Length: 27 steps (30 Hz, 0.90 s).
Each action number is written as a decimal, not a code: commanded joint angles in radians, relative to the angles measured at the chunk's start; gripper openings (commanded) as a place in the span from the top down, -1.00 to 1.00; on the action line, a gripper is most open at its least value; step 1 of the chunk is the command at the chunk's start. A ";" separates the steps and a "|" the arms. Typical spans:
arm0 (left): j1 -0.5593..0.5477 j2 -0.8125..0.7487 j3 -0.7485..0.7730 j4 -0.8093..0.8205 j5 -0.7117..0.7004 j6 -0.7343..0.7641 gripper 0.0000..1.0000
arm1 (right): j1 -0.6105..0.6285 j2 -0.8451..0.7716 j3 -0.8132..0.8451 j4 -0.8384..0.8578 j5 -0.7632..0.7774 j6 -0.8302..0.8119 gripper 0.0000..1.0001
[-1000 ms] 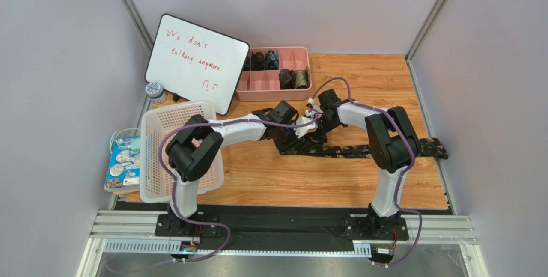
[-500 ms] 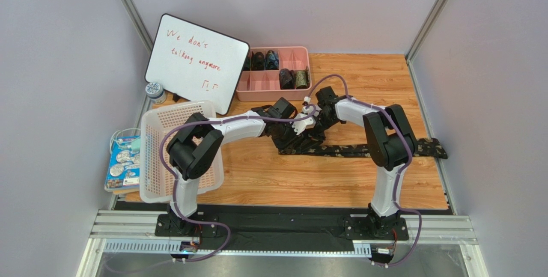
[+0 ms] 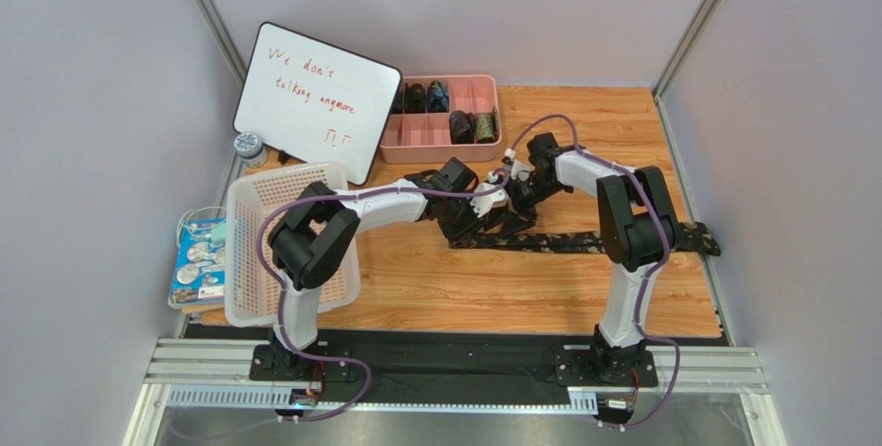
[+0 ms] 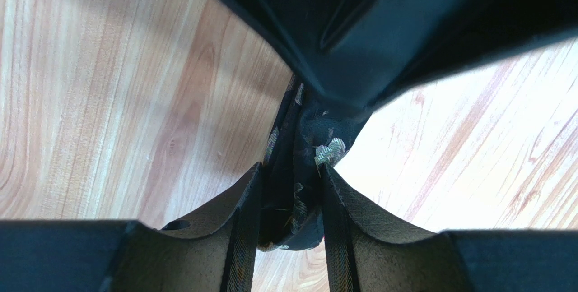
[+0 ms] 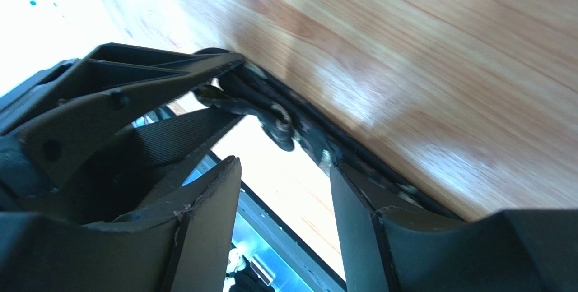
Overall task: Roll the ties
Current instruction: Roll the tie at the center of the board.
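A dark patterned tie lies flat across the wooden table, running right to the table's edge. Its left end is bunched into a partial roll, and my left gripper is shut on that roll, fabric pressed between both fingers. In the top view the left gripper sits at the tie's left end. My right gripper is just right of it. In the right wrist view the right gripper stands open with nothing between its fingers, the rolled end just beyond its tips. Rolled ties fill compartments of the pink tray.
A whiteboard leans at the back left. A white basket stands at the table's left side, under the left arm. A blue packet and a small round tin lie along the table's left edge.
The right gripper has opened, let go of the rolled end and drawn back a little to the right. The left gripper has stayed shut on the roll.
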 commanded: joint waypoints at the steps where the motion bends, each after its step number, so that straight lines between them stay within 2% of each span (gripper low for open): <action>1: -0.001 0.032 -0.047 -0.012 -0.026 0.019 0.15 | 0.031 -0.010 -0.003 0.056 -0.048 0.034 -0.11; 12: 0.001 0.032 -0.055 -0.012 -0.015 0.006 0.15 | 0.107 0.013 -0.039 0.168 0.071 0.066 0.01; 18: -0.001 0.023 -0.052 -0.012 -0.001 -0.004 0.15 | 0.125 0.038 -0.061 0.179 0.154 0.066 0.24; 21: 0.007 -0.001 -0.045 -0.015 0.014 -0.031 0.07 | 0.133 0.050 -0.070 0.166 0.218 0.059 0.50; 24: 0.024 -0.060 -0.053 0.002 0.020 -0.091 -0.07 | 0.136 0.070 -0.070 0.148 0.281 0.057 0.62; 25: 0.028 -0.078 -0.059 0.011 0.022 -0.132 -0.16 | 0.136 0.072 -0.069 0.143 0.298 0.059 0.62; 27: 0.053 -0.145 -0.091 0.048 0.026 -0.192 -0.20 | 0.136 0.084 -0.059 0.134 0.311 0.059 0.63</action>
